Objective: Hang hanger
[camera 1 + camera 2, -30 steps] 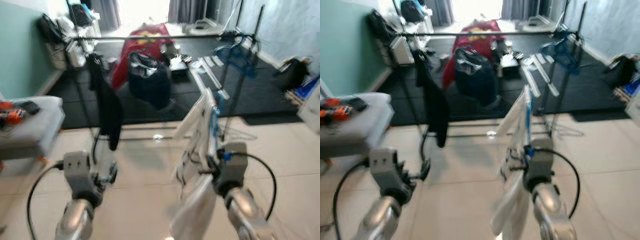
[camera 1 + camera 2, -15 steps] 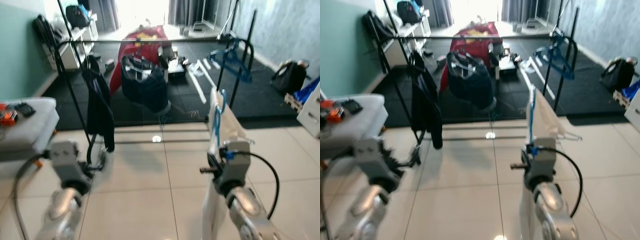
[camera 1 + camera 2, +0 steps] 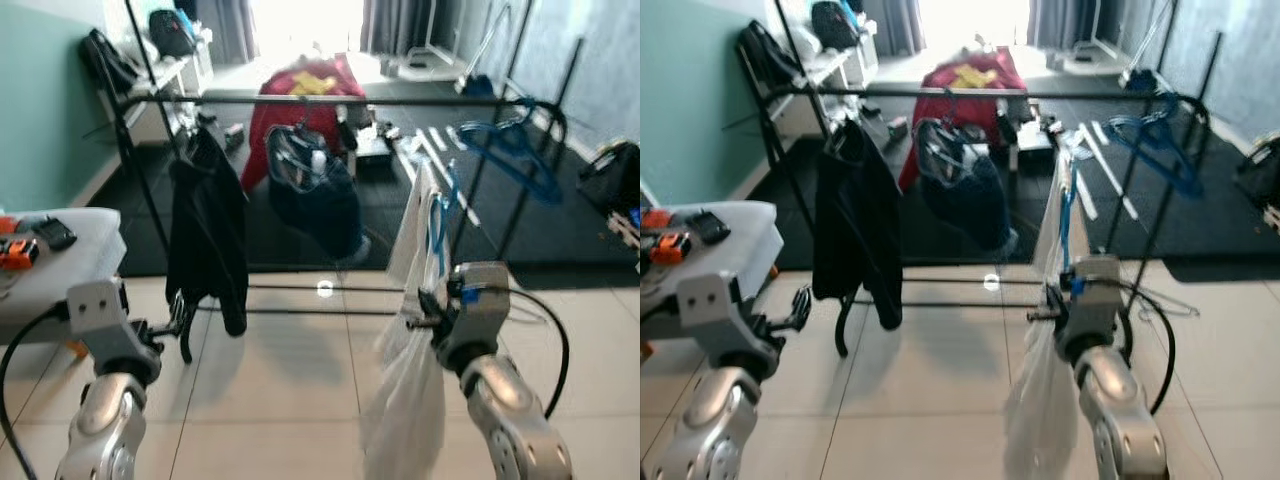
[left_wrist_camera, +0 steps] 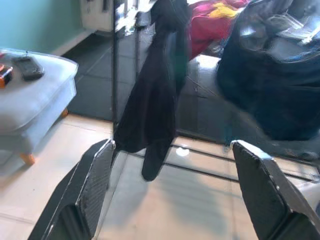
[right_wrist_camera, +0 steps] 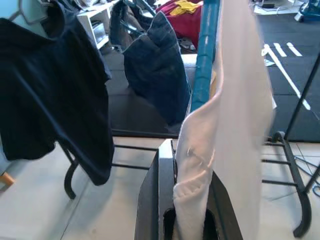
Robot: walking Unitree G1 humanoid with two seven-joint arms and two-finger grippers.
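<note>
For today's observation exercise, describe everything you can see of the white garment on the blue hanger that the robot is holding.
The white garment is thin, pale cloth, slightly see-through in its lower part, draped over a blue hanger whose bar shows along its top edge. It hangs limp and creased, seen nearly edge-on. The right gripper is shut on it from below, cloth bunched between the black fingers. It is held up just short of the black rail, between the navy garment and the spare blue hangers.

Glossy pale floor tiles, matt black metal rack rail, soft white cloth garment
</note>
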